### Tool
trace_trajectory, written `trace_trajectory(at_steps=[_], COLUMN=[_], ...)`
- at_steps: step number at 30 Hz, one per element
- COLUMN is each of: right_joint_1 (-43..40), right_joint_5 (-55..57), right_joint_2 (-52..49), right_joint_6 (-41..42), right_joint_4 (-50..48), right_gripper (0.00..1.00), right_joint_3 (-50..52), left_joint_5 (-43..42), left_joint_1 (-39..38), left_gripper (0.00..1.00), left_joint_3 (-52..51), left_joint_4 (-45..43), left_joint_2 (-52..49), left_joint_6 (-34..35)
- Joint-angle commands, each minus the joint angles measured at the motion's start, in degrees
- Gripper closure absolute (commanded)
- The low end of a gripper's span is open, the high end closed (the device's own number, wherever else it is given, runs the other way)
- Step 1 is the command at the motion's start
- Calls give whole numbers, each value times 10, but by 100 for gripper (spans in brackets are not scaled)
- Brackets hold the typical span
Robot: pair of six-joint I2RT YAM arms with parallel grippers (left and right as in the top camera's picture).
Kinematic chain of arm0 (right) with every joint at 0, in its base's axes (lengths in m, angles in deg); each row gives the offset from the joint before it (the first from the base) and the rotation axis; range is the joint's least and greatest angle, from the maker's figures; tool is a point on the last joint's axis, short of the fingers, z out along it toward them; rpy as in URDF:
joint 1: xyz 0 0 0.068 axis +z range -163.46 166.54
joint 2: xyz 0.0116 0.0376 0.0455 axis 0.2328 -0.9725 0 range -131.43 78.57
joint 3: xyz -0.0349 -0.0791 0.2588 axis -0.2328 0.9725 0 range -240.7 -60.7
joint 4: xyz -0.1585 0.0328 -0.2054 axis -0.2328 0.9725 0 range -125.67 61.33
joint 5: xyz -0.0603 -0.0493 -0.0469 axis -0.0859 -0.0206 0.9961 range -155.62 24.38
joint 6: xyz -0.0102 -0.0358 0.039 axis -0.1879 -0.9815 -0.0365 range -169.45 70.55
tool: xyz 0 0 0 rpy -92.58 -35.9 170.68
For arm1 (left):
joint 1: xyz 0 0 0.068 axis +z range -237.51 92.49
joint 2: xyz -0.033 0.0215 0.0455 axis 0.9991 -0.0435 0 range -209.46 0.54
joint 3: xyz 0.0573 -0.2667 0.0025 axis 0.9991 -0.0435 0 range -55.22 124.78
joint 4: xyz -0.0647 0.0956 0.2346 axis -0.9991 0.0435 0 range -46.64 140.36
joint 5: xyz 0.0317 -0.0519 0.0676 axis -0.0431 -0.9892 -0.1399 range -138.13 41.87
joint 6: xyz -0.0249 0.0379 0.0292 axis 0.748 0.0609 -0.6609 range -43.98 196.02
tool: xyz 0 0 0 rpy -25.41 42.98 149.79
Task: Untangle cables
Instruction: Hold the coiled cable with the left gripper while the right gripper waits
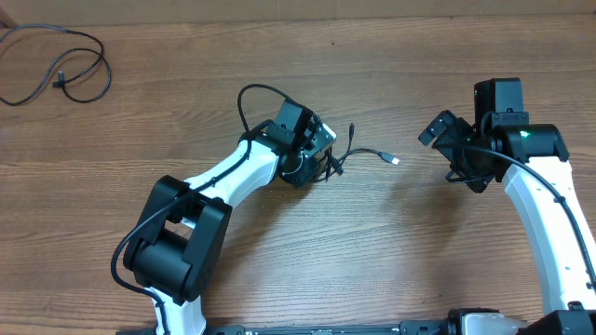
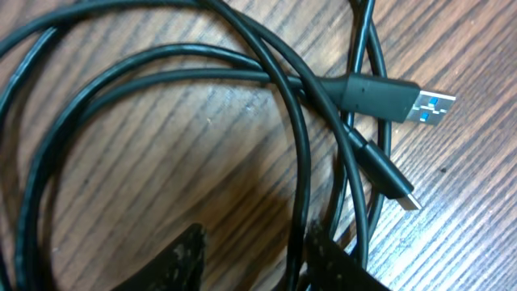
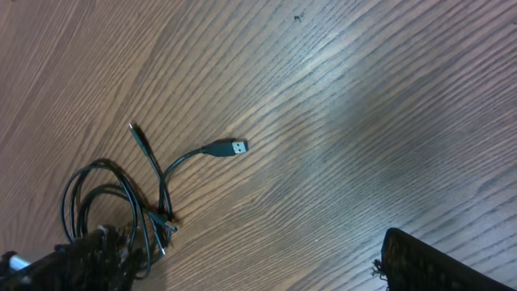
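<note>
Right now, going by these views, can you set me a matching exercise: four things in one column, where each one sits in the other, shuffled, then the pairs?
Things:
1. USB plug
2. stray cable
3. left gripper
4. right gripper

Places:
A. far left corner of the table, apart from both arms
B. over the coiled bundle
C. on bare table between the two grippers
D. right of the plug, touching no cable

Pairs: 1-C, 2-A, 3-B, 4-D.
</note>
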Motion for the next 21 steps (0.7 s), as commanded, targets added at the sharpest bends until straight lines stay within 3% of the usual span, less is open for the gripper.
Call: trace_trajectory(at_steps=[1,6,13,16,19,20,21], right_joint_1=[2,2,2,2,2,2,2], right_joint_5=[0,0,0,-6,-6,-11,-14], right_joint_2=[-1,-1,-1,-1,-1,-1,-1], right_joint_6=[3,2,2,2,2,3,2], right_joint_4=[-8,-7,-7,-7,-7,-7,-7], right_gripper=[0,0,0,0,0,0,0], right_joint_3=[3,3,3,3,3,3,3], left_joint_5=[-32,-39,-39,-48,-48,-47,-47], left_joint_1=[-1,-4,-4,-4,-7,-7,-7], left_gripper=[61,64,80,69,68,70,79], left_joint_3=[-8,-8,-8,-9,-14,-14,-14], left_joint_4=[-13,-27,-25,-25,-28,-28,-30], left_joint_2=[-6,-6,-6,-6,-14,-22,-31], left_joint_6=[-7,-7,-6,-4,-4,-4,-4])
